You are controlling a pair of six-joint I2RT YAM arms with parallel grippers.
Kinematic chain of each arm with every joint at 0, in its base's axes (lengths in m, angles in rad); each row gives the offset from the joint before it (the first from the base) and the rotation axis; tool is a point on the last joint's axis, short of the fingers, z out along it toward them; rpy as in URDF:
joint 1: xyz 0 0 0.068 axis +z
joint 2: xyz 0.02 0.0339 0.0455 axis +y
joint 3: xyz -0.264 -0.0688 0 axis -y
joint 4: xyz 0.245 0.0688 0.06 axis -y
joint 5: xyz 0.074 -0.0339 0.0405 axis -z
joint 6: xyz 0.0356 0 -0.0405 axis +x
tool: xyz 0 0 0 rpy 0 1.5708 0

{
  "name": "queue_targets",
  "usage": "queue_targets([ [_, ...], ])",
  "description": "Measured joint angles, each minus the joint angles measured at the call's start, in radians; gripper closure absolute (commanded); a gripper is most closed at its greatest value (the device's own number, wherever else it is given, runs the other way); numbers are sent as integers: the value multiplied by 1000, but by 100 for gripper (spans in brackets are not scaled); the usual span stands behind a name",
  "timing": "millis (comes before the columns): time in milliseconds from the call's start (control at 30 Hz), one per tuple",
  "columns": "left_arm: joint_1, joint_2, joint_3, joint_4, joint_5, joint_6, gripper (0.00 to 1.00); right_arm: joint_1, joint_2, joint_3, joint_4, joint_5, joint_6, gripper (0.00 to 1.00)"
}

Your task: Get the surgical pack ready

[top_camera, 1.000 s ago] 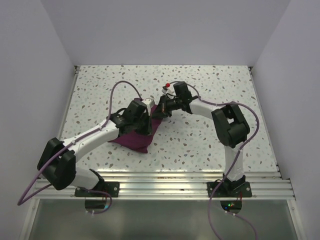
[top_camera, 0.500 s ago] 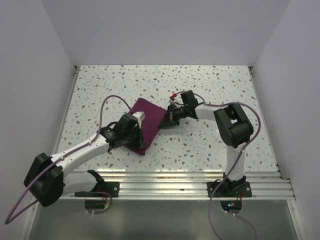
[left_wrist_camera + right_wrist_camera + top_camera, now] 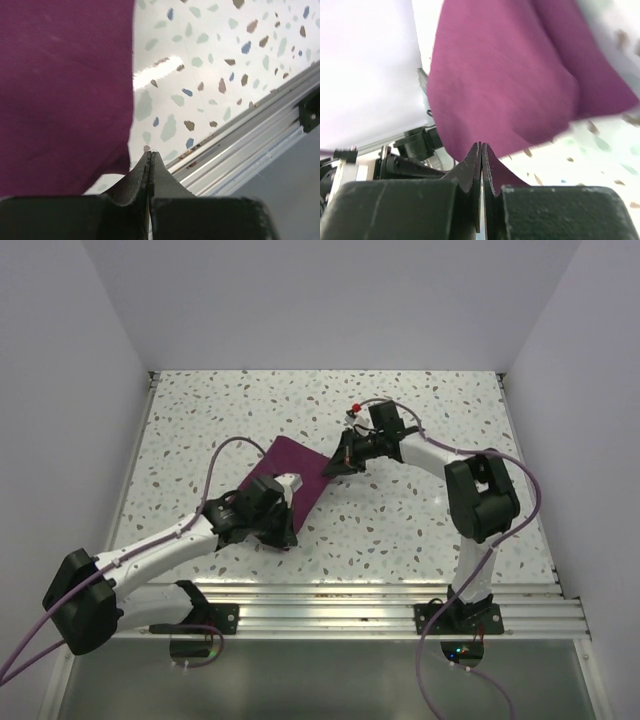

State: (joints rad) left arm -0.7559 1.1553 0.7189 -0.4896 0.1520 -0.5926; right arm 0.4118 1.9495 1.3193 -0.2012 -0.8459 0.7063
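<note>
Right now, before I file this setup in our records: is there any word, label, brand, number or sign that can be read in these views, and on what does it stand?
None: no readable text in any view.
Purple surgical pack: plain cloth, no label.
Speckled table: pattern only, no markings.
Left arm and right arm: no brand or number that can be made out; any print there is too small to read.

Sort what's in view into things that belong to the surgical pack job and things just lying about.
For the job:
- wrapped purple bundle
- left fingers, shut, by its near corner
- right fingers, shut, at its right edge

Just there:
- speckled table
- metal rail
- purple cables
</note>
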Motion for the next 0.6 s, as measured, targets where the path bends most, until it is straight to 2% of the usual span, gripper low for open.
queue_targets([
  [100,-52,-3,-6,0,0,-18,100,-23,-24,-42,-35,10,-25,100],
  [267,-66,-18,-70,2,-23,-55,100,-46,-68,-120,-94,31,-79,100],
  [467,-61,130,-79,34,-49,-59,100,-45,-103,-189,-109,43,-105,100],
  [600,-13,209,-68,38,-64,-40,100,-45,-109,-217,-116,44,-116,100],
])
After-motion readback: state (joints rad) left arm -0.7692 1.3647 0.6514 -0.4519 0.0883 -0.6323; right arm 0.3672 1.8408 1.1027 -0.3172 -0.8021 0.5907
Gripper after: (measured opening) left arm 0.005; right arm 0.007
